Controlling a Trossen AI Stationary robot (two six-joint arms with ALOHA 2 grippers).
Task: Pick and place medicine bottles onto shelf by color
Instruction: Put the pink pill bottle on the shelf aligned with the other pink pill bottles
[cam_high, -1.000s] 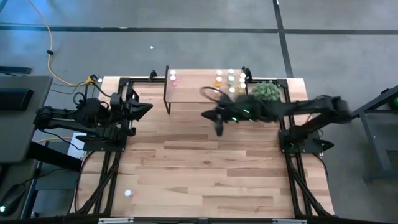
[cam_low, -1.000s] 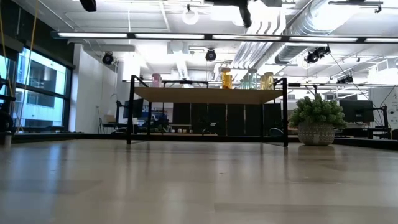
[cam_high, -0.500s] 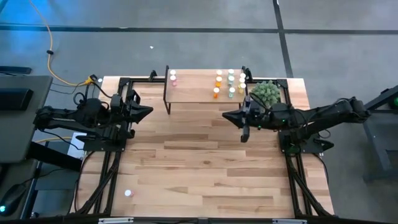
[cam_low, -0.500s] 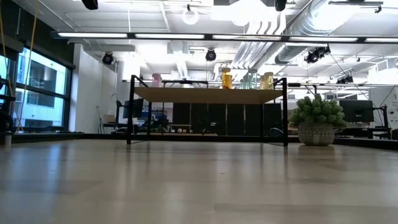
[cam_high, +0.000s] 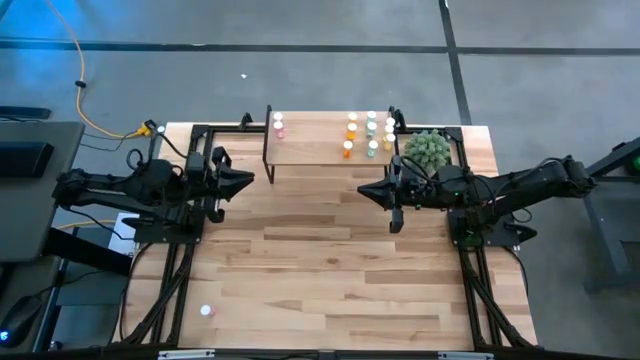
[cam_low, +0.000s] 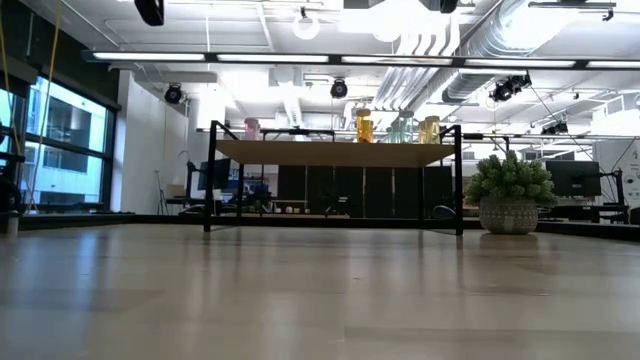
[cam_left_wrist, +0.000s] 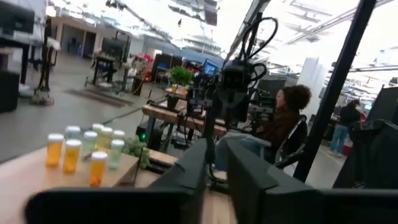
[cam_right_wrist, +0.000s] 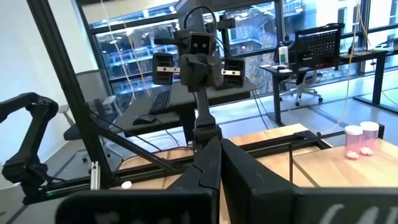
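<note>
overhead, right claw (cam_high: 384, 190) clenched on nothing; left claw (cam_high: 242, 180) parted slightly, holding nothing.

Overhead straight down; low level across table; wrists facing each other; all sharing shelf (cam_high: 330, 140) and bottles (cam_left_wrist: 81, 149).

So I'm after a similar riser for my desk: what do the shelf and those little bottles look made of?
The low rectangular shelf appears to have a light wood top, matte with pale grain, on thin black legs, likely painted metal. The tiny white-capped bottles look like translucent plastic: light glows through their tinted bodies.
</note>
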